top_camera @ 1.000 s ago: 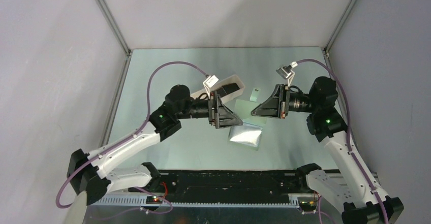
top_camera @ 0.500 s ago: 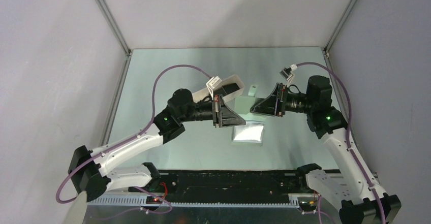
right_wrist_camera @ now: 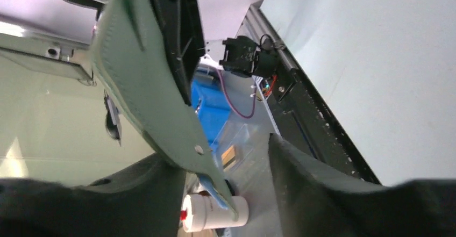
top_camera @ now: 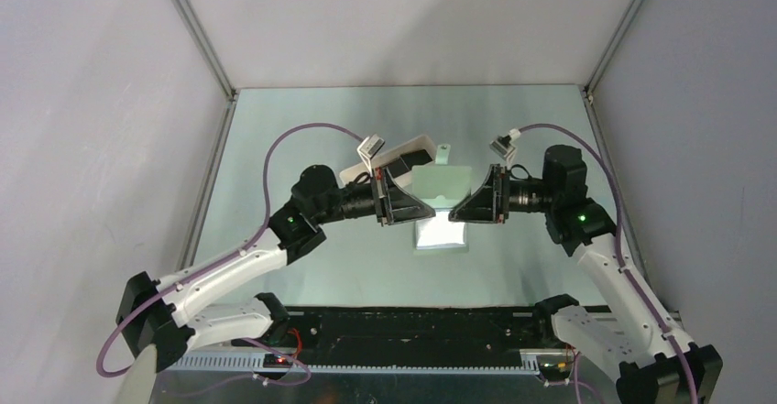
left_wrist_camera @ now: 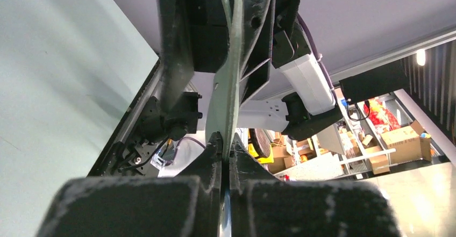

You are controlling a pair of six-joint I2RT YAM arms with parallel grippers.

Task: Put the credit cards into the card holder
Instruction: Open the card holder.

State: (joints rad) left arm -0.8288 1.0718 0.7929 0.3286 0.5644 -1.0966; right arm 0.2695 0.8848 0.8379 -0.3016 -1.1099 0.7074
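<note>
My left end effector (left_wrist_camera: 224, 159) has just clamped onto the card holder (top_camera: 443, 187), held mid-frame above the table (top_camera: 302, 147); my right end effector (right_wrist_camera: 226, 167) is closing on it, jaws half open; handover not yet made, but I judge the cards (top_camera: 417, 159), just upper left, come next.

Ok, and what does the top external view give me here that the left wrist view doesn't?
Only the top external view: the white tray with dark credit cards in it, and the card holder held up between the two gripper tips, its broad face toward the camera. Only the left wrist view: the left gripper pinched shut on the holder's edge, which is seen edge-on. Both: the holder, and the right gripper facing it from the other side.
</note>
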